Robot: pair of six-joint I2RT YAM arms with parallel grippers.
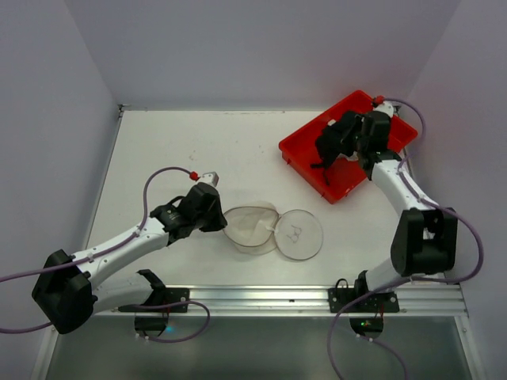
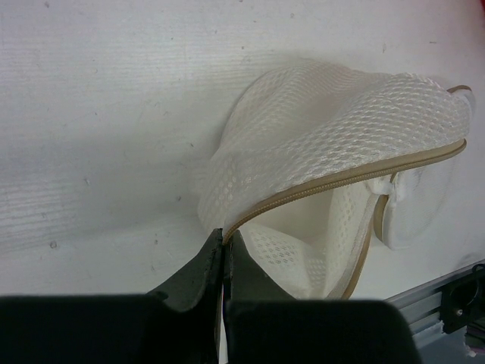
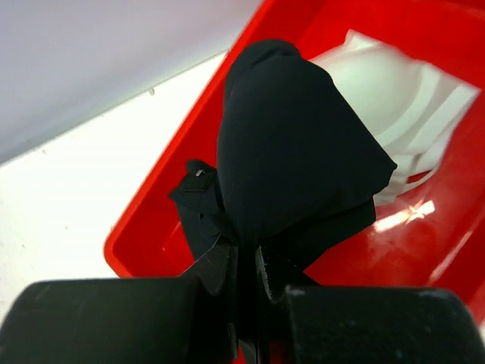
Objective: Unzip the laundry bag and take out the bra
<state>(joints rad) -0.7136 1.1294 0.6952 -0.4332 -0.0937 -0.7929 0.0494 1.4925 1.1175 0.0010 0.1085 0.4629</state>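
Left fingers: our left fingers (image 2: 203, 267) are pressed together, and we judge that they pinch the near rim of the bag where the zip tape runs in between them.
Laundry bag: the laundry bag (image 1: 252, 228) lies on the desk (image 1: 182, 150) in front of the arm bases, touching the left fingers on their right side.
Zip: the zip (image 2: 341, 176) is open, and the mesh gapes with nothing dark showing inside.
Flap: the round end flap (image 1: 310, 245) lies flat just right of the bag body, its bra icon (image 1: 295, 233) facing up. Together, body and flap run left to right across the desk.
Right fingers: our right fingers (image 3: 214, 271) are closed on black fabric, well apart from the bag, towards the far right.
Bra: the black bra (image 3: 295, 152) hangs bunched from the right fingers, directly above the inside of the tray.
Red tray: the red tray (image 1: 305, 172) sits at the far right, with a white moulded piece (image 3: 394, 98) already in it.
Our reading: the bra is out. What is left turns on the bra hanging straight over the tray, so the right arm alone finishes.
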